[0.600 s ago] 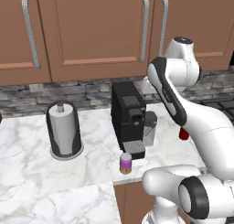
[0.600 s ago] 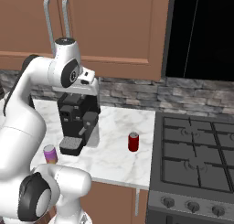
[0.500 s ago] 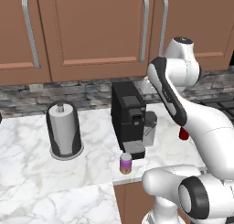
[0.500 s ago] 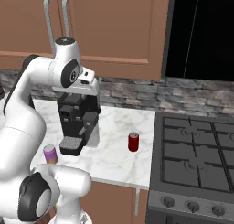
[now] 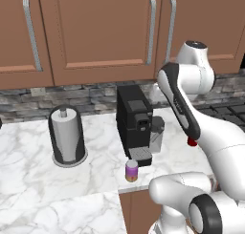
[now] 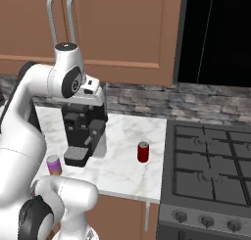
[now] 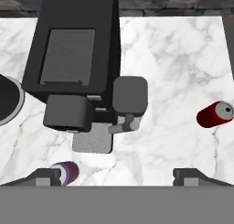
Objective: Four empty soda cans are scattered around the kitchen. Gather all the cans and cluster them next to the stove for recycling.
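Note:
A red soda can stands upright on the marble counter, a short way left of the stove. A purple-pink soda can stands at the counter's front edge, just in front of the black coffee machine. My gripper is open and holds nothing. It hangs high over the counter and looks straight down. In the hand view the purple-pink can sits by the left fingertip and the red can lies off to the right. The arm hides most of the red can in the left base view.
A black coffee machine stands mid-counter under my hand. A tall grey paper-towel holder stands to its left. Brown wall cabinets hang above a stone backsplash. Bare marble lies between the coffee machine and the stove.

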